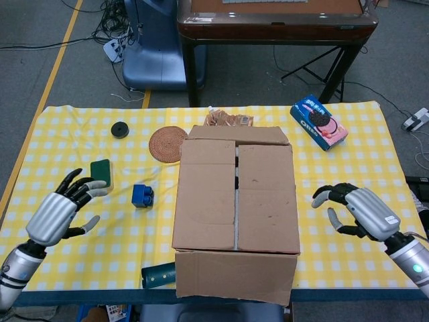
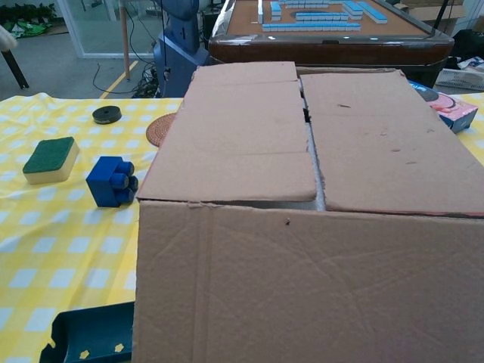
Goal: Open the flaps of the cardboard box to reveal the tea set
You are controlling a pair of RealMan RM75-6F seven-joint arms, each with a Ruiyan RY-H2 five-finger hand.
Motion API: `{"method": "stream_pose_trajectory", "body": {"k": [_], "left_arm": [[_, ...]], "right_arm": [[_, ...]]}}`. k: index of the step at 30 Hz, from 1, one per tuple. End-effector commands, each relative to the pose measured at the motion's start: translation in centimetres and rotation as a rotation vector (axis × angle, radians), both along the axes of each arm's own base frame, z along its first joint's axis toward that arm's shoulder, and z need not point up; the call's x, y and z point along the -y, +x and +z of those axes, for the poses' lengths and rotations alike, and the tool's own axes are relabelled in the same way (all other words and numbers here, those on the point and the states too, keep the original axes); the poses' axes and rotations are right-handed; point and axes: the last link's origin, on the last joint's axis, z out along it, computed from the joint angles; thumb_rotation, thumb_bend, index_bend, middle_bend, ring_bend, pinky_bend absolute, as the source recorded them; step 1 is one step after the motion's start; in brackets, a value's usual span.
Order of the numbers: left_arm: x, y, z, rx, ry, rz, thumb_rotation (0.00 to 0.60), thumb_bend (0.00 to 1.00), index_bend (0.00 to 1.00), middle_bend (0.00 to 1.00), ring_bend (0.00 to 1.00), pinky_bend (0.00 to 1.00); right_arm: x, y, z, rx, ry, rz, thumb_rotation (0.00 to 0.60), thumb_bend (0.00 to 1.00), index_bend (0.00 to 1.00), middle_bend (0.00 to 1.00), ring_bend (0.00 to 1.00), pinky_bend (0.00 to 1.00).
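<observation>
Flaps half done: cardboard box (image 1: 234, 215) sits between the hands, near flap (image 1: 236, 274) folded down, 2 top flaps (image 1: 234, 194) still flat. Left hand (image 1: 60, 213) and right hand (image 1: 362, 212) hover with fingers spread, holding nothing. Next: fingertips under a side-flap edge, lift outward.

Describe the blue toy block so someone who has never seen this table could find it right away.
Start at the big brown cardboard box in the middle of the yellow checked tablecloth. Just off its left side sits the small blue plastic building block with round studs. It is bright blue and chunky, unlike the green sponge further left and the flat round woven coaster behind it.
</observation>
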Motion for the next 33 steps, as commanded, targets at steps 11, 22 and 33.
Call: {"method": "stream_pose_trajectory", "body": {"k": [11, 22, 33], "left_arm": [[-4.1, 12.6, -7.6, -0.080, -0.399, -0.385, 0.599, 0.53, 0.39, 0.29, 0.19, 0.05], [-4.4, 18.9, -11.4, -0.131, -0.490, -0.484, 0.523, 0.59, 0.35, 0.30, 0.17, 0.05], [-5.1, 22.6, -13.0, -0.212, -0.472, -0.484, 0.358, 0.59, 0.32, 0.27, 0.11, 0.02]], "right_arm": [[-0.8, -0.4, 0.5, -0.013, -0.185, -0.095, 0.600, 0.52, 0.39, 0.31, 0.32, 0.26], [-0.6, -1.0, 0.4, -0.025, -0.177, -0.131, 0.600, 0.53, 0.39, 0.31, 0.32, 0.26], [-0.5, -1.6, 0.9, -0.022, -0.178, -0.143, 0.600, 0.54, 0.39, 0.31, 0.32, 0.26]]}}
